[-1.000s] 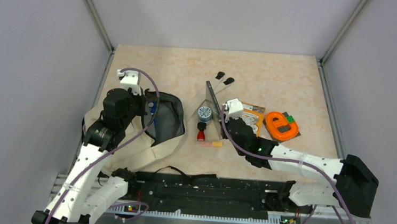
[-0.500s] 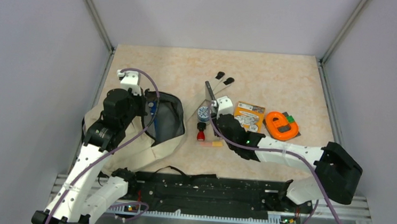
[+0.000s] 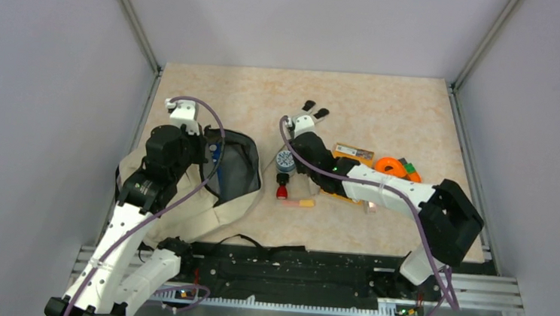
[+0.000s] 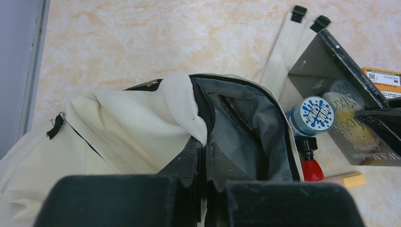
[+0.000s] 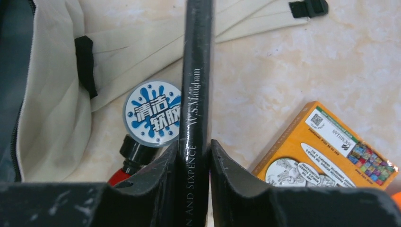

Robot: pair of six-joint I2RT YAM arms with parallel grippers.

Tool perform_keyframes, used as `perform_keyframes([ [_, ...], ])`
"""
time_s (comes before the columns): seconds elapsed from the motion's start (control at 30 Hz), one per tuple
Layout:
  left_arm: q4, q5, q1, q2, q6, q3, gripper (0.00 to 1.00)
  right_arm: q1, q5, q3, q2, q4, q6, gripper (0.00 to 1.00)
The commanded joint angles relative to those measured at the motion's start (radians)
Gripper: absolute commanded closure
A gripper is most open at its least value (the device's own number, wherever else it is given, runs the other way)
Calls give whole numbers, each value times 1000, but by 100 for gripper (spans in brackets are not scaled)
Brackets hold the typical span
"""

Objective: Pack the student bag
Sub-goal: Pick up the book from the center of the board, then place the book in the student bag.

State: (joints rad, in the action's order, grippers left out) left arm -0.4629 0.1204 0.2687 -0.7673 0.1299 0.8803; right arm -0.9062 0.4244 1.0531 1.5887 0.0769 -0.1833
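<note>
The student bag [image 3: 230, 199], cream canvas with a grey-lined open mouth, lies at the left; it also shows in the left wrist view [image 4: 132, 127] and at the left edge of the right wrist view [image 5: 52, 109]. My left gripper [image 3: 206, 148] is shut on the rim of the bag's opening [image 4: 204, 153] and holds it up. My right gripper [image 3: 299, 135] is shut on a black book [image 5: 195, 71], gripping its spine [image 5: 194, 146]. The book [image 4: 340, 94] stands tilted on edge just right of the bag's mouth.
A round blue-and-white capped container [image 3: 287, 158] and a red-and-black piece [image 3: 283, 190] lie beside the bag's mouth, with a small orange stick [image 3: 303, 203]. An orange box [image 3: 354, 152] and an orange tape dispenser [image 3: 391, 167] lie to the right. The black strap tips [image 3: 310, 105] lie behind the book.
My right arm has swung left and farther back, carrying the book toward the bag. The left arm and the bag have not moved.
</note>
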Motion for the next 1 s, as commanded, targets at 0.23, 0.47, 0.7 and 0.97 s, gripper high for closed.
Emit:
perform_keyframes([
  [0.23, 79, -21, -3, 20, 8, 3, 100, 21, 98, 161, -41, 179, 21, 100],
  [0.47, 96, -53, -3, 40, 10, 0, 100, 56, -14, 55, -320, 41, -63, 100],
  [0.7, 114, -73, -3, 65, 2, -12, 100, 56, -281, -57, -373, -301, -276, 100],
  [0.97, 116, -59, -4, 62, -3, -15, 100, 31, -572, 11, -165, -429, -469, 100],
])
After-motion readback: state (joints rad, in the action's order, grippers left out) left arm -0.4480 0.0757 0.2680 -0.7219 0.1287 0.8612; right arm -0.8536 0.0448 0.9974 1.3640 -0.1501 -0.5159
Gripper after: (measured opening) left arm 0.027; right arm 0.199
